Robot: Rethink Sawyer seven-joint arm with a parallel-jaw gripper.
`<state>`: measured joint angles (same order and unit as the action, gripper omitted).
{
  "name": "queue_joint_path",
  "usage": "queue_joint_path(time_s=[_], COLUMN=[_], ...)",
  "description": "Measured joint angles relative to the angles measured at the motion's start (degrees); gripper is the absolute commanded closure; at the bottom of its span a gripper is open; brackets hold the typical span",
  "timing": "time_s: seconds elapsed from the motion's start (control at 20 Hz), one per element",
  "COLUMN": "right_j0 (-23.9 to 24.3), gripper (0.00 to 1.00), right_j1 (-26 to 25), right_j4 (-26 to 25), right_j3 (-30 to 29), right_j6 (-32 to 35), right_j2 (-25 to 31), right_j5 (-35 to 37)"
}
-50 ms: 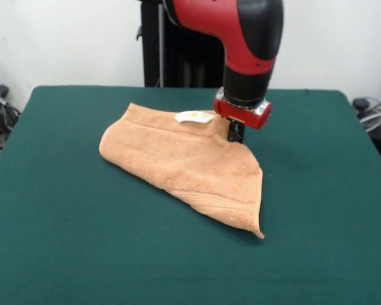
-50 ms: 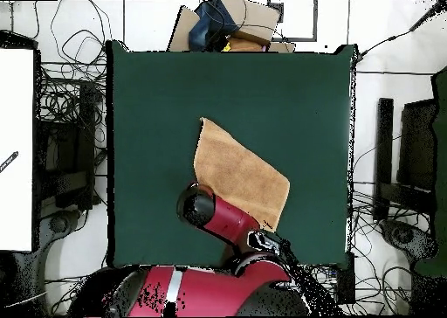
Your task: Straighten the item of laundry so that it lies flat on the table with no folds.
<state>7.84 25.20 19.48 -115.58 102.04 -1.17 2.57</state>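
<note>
A tan, nubby terry hand towel (image 1: 187,168) lies folded into a rough triangle near the middle of the front view on the large rectangular desk (image 1: 63,241) with its dark green felt-like top; woven border bands run along the towel's lower edge down to a pointed corner at lower right, and a small white tag (image 1: 193,117) curls at its upper edge. The glossy red and black arm's gripper (image 1: 235,132) presses down at the towel's upper right edge, and its jaws are clenched.
</note>
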Motion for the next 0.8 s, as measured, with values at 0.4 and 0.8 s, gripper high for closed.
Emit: queue_joint_path(time_s=[0.4,0.8], right_j0=[-1.6,-3.9], gripper=[1.0,1.0], right_j1=[0.7,2.0], right_j4=[0.0,0.0], right_j3=[0.7,1.6], right_j6=[0.0,0.0], right_j2=[-0.8,-1.9], right_j5=[2.6,4.2])
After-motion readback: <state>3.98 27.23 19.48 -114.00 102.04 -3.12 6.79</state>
